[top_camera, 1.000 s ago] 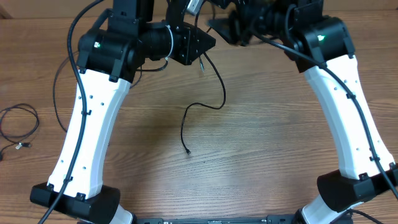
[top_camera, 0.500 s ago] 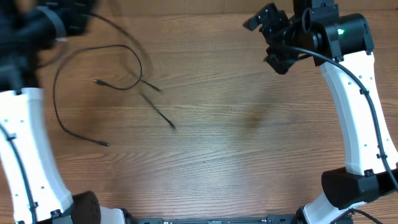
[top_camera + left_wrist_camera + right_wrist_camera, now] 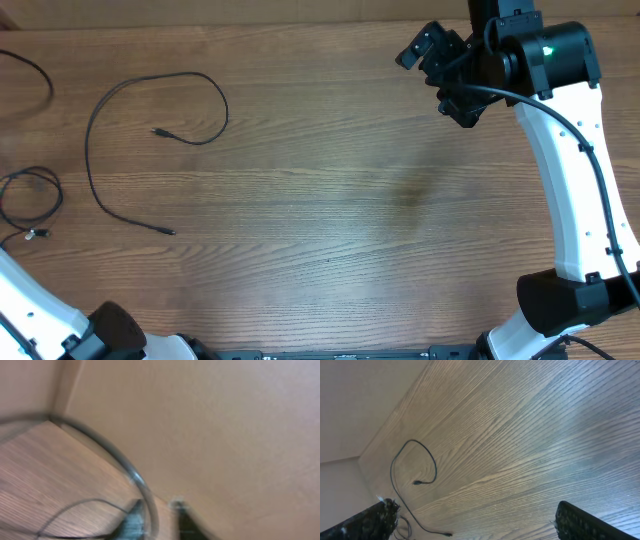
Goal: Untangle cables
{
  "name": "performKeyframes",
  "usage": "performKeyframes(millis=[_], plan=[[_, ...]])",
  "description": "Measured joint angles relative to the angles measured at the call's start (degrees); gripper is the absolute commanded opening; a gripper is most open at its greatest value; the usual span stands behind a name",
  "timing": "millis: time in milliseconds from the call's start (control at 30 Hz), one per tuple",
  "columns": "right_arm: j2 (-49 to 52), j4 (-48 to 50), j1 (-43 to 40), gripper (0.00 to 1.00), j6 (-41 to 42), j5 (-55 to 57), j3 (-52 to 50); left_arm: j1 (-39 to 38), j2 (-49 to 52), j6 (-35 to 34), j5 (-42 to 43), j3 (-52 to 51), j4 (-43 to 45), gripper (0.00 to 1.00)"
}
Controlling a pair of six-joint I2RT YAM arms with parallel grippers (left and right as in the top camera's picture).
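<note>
1. Cables: your long cable [image 3: 87, 160] lies loose on the left part of the wooden table [image 3: 330, 200], curled in one open loop. One plug end sits inside the loop, the other points to the right.
2. A small coil [image 3: 30, 195] of a second cable sits at the far left edge, just beside the long cable but not touching it. Its plug lies just below the coil.
3. A black strand [image 3: 45, 80] in the top-left corner runs out of frame. You can't see what it joins.
4. The right gripper [image 3: 440, 75] is raised at the far right, well apart from every cable. In the right wrist view its fingers [image 3: 370, 520] are spread wide with nothing between them.
5. The left gripper [image 3: 157, 522] is outside the overhead view; only a white arm segment [image 3: 35, 305] shows there. The left wrist view is badly blurred. A dark cord [image 3: 135, 480] arcs past the fingertips, but you can't tell if it's clamped.
</note>
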Motion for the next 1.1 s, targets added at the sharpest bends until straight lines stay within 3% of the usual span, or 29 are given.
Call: performKeyframes(millis=[33,267,467,867,1100], plan=[[0.0,-0.1,0.0,1.00,-0.2,0.0,0.0,-0.5,0.7,0.1,-0.1,0.0,-0.5,1.00],[0.0,-1.8,0.0,1.00,-3.8,0.4,0.0,-4.3,7.0,1.8,-0.9,-0.2,-6.2,1.00],[0.0,-3.9,0.0,1.00,-12.5,0.4,0.0,-4.7,5.0,2.1,-0.9,-0.2,-11.3,1.00],[-1.4,-5.4,4.1,1.00,-25.9,4.6,0.0,-14.1,-9.0,3.4,-4.7,0.7,-42.9,1.00],[-10.1,-7.5,7.2,1.00,-28.6,5.0,0.0,-14.1,-7.5,3.4,-6.2,0.7,-44.8,1.00]])
